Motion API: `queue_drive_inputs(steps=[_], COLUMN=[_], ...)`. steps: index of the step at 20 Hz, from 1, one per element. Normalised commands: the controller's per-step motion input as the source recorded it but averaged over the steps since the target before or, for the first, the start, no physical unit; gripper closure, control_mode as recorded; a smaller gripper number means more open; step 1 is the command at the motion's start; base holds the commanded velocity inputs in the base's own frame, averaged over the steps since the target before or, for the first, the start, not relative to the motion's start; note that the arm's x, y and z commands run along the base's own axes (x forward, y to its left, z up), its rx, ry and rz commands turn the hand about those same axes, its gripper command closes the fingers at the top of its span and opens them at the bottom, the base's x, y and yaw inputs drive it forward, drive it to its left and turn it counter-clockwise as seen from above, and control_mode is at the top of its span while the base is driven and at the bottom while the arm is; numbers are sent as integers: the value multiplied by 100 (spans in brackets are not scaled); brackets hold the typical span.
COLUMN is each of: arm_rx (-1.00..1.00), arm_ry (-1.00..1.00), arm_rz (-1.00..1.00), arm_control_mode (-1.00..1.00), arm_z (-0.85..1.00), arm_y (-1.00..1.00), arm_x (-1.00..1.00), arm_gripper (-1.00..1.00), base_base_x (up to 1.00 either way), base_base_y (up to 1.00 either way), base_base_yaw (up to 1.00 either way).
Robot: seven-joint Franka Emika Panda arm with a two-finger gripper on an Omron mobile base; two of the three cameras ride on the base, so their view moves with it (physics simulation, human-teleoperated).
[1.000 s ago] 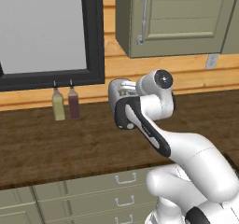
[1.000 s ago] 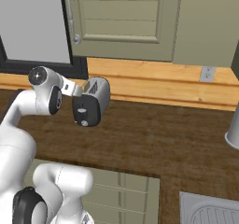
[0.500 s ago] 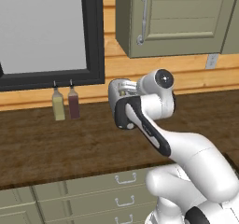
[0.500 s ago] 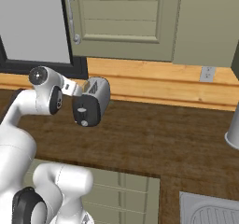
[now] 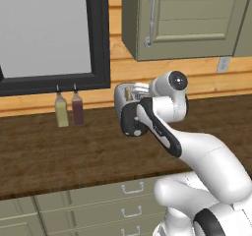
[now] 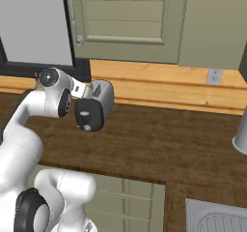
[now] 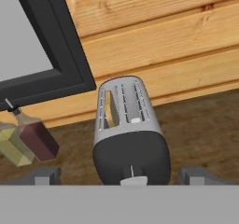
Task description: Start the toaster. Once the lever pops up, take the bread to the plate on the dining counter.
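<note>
while gripper point(image 7: 126, 175) fingers spread wide: toaster point(image 7: 128, 134) upright, slots running lengthwise toward wall, black face robotward.

Silver toaster point(image 7: 125, 118) with black face, dark brown wood-grain worktop point(image 5: 59, 156), yellowish and maroon bottles point(image 5: 69, 109).

Brushed-metal toaster point(image 7: 126, 125), glossy black face; matt wood-grain worktop point(image 5: 59, 156).
</note>
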Motion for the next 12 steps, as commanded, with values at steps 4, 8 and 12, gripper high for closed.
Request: queue_drive_inputs(steps=[4,8,12], arm_rx=[0,0,0], arm_ry=[2,2,0], arm_rz=[0,3,0], arm_control_mode=[-100,-100,-100], arm_z=[0,0,0], arm_y=[-5,5,20], arm_x=[38,20,8], arm_gripper=[-100,-100,-100], base_base_x=[0,0,0], base_base_y=[0,0,0], base_base_yaw=[0,0,0])
